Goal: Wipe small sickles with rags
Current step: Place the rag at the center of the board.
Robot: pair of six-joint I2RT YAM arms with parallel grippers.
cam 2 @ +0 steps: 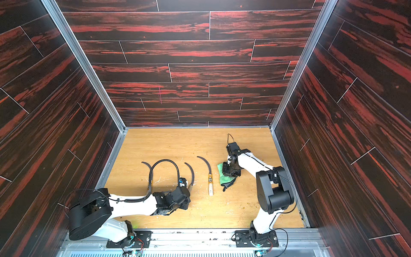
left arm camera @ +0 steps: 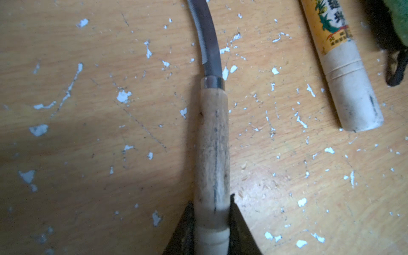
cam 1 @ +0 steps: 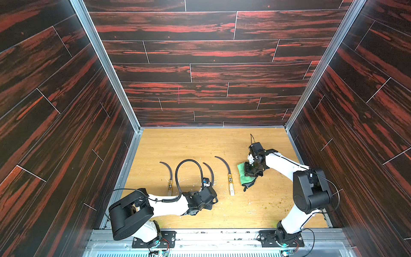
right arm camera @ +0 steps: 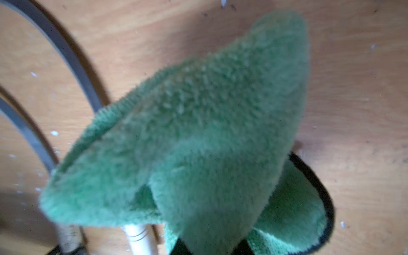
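A scuffed, white-flecked wooden table carries the first sickle, the middle sickle and the third sickle side by side, with a green rag just beside the third.

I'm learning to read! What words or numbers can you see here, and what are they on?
Yellow label on the labelled sickle beside the green rag: Chinese-looking characters, too blurred to read.
Label band on the outer sickle: too small to read.
Middle sickle: no writing shows.
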